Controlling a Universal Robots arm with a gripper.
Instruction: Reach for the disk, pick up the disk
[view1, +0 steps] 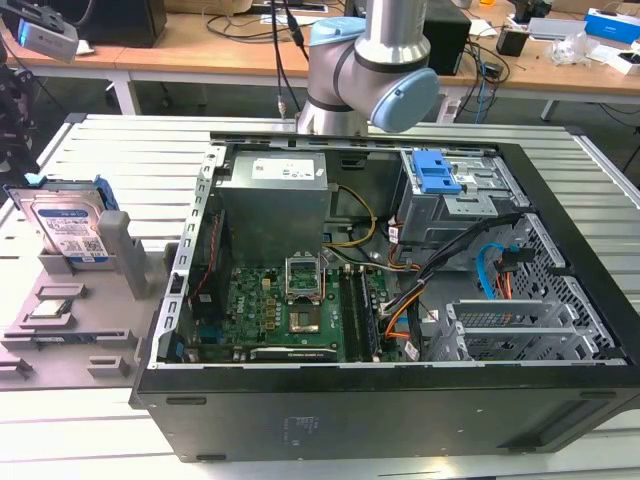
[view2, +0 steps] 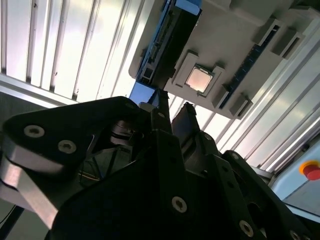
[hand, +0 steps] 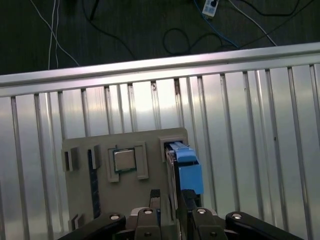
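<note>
— Counter (view1: 120, 150) gives us room around the grey holder (view1: 100, 300); where do we stand?
— We judge the reach unfinished: the disk (view1: 65, 225) stands on edge in the holder's slot, ungrasped, one post (view1: 125, 250) crowding it. Our tool (hand: 170, 200) hangs above, spread and empty, chip (hand: 124, 160) alongside.

Cannot make out any print; see a white-and-blue barcode label (view1: 75, 238) on the disk (view1: 52, 208), with characters too small to read; see a white sticker (view1: 285, 171) on the power supply (view1: 270, 212), with lines of text equally unreadable.
</note>
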